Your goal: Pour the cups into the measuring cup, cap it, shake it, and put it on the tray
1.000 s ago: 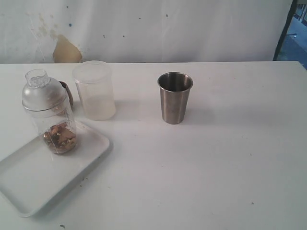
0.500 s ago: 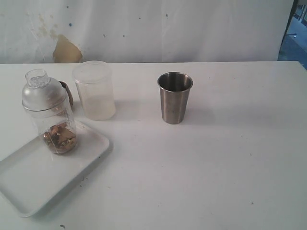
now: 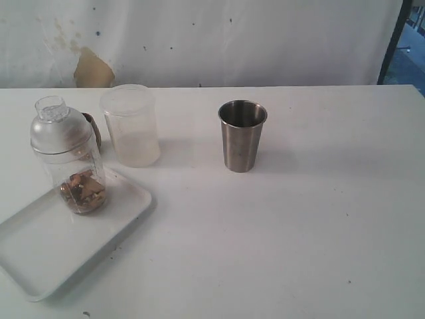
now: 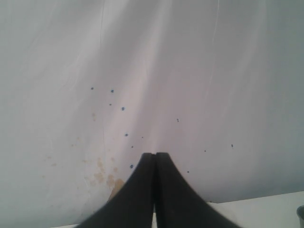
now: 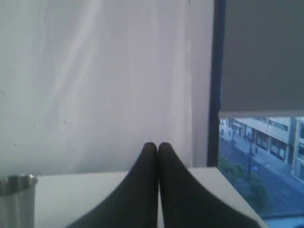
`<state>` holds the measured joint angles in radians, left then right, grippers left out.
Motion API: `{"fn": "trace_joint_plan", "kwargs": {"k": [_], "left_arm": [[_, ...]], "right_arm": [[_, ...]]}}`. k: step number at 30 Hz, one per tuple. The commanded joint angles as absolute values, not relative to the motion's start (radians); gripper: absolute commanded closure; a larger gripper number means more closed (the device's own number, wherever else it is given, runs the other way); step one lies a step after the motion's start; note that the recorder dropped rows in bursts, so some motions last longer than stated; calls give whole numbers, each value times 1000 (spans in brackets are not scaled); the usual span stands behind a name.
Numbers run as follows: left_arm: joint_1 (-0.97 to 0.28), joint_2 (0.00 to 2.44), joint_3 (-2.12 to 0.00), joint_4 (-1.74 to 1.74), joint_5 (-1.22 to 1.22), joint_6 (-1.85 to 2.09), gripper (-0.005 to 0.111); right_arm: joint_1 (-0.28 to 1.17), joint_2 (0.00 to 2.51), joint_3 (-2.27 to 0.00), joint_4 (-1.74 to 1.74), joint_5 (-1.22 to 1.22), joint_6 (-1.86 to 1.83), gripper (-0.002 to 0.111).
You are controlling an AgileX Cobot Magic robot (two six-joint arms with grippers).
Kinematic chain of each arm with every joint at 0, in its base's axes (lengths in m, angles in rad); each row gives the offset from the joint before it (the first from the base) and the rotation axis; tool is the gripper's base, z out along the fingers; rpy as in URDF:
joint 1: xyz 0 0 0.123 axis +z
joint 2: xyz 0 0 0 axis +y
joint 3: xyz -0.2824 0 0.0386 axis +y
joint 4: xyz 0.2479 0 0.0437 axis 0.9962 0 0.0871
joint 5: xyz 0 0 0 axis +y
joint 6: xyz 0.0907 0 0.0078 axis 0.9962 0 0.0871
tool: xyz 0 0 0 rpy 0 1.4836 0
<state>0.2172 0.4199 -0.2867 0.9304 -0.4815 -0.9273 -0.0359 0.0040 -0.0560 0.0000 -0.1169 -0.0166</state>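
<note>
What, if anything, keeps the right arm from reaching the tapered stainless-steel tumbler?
Likely nothing, so yes: the tumbler stands alone on the white table, and the right gripper, shut, holds nothing.

Frosted container (image 3: 131, 125) on white table (image 3: 299, 232)

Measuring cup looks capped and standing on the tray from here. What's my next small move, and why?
Probably none: I would keep both arms parked. The measuring cup stands upright and capped on the tray, with brown pieces at its bottom. Both pairs of jaws are shut on nothing and face the wall.
</note>
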Motion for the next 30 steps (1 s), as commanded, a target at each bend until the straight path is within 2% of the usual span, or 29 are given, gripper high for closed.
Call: {"fn": "trace_joint_plan", "kwargs": {"k": [1, 8, 30], "left_arm": [[219, 419, -287, 928, -478, -933, 107], [219, 419, -287, 928, -478, -933, 107], [219, 419, -287, 928, -478, -933, 107]], "right_arm": [[-93, 0, 0, 0, -60, -32, 108], [-93, 0, 0, -83, 321, -60, 108], [-91, 0, 0, -79, 320, -48, 108]]}}
